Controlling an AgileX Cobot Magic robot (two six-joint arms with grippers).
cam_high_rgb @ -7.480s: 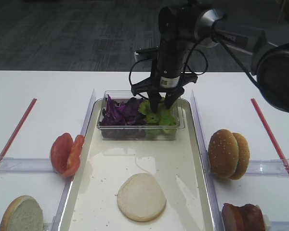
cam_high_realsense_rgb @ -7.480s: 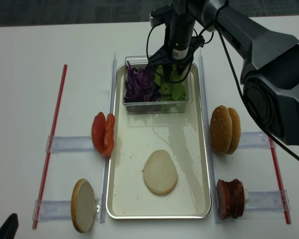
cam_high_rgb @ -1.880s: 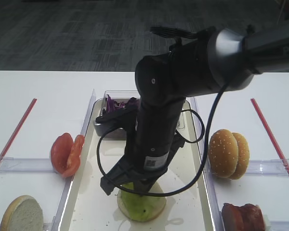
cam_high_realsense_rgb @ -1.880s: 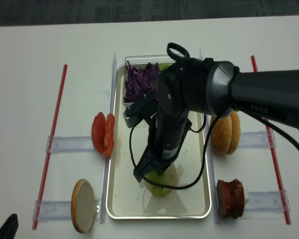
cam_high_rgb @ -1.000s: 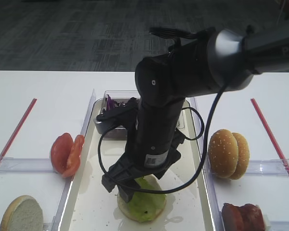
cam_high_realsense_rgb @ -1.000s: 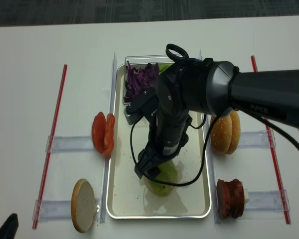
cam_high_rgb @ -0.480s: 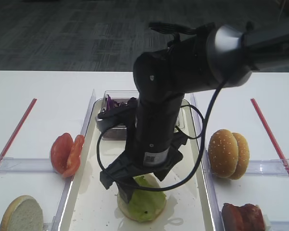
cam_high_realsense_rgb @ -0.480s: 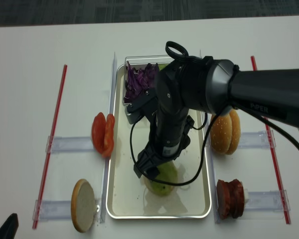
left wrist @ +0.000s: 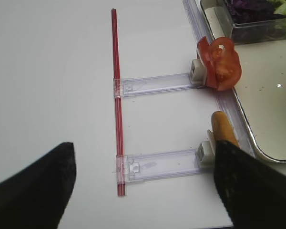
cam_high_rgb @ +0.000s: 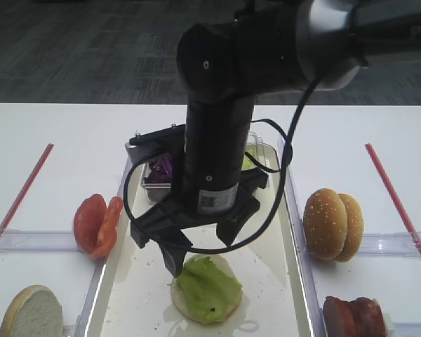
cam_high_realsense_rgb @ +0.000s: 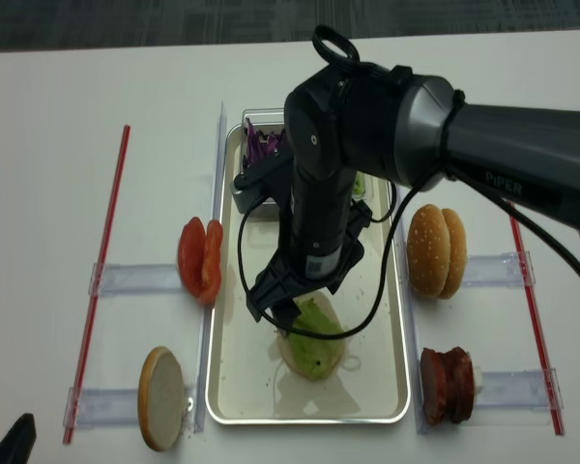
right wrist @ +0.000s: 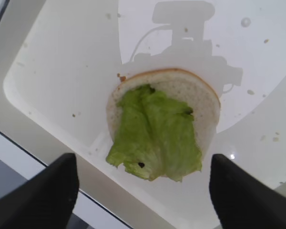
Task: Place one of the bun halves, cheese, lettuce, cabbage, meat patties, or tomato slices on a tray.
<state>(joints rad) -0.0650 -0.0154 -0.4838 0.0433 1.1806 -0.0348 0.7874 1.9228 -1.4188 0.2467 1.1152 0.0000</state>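
Observation:
A crinkly green lettuce (right wrist: 155, 133) leaf lies on a pale bun half (right wrist: 193, 93), cut face up, in the near part of the cream tray (right wrist: 62, 71). My right gripper (right wrist: 143, 167) hangs open just above them, its dark fingers wide on either side and touching nothing. From the high view the gripper (cam_high_rgb: 200, 246) stands over the lettuce (cam_high_rgb: 207, 284) and hides part of the tray (cam_high_rgb: 126, 281). My left gripper (left wrist: 143, 162) is open over bare table, left of the tray, with nothing between its fingers.
Tomato slices (cam_high_rgb: 97, 223) and a bun half (cam_high_rgb: 31, 312) stand in holders left of the tray. Sesame buns (cam_high_rgb: 332, 223) and meat patties (cam_high_rgb: 354, 316) stand on the right. A clear tub with purple cabbage (cam_high_rgb: 161, 168) sits at the tray's far end. Red strips (cam_high_rgb: 24, 186) flank the table.
My right gripper has risen off the bun half, still open, leaving the lettuce lying on it. Earlier it was over the tub at the tray's far end.

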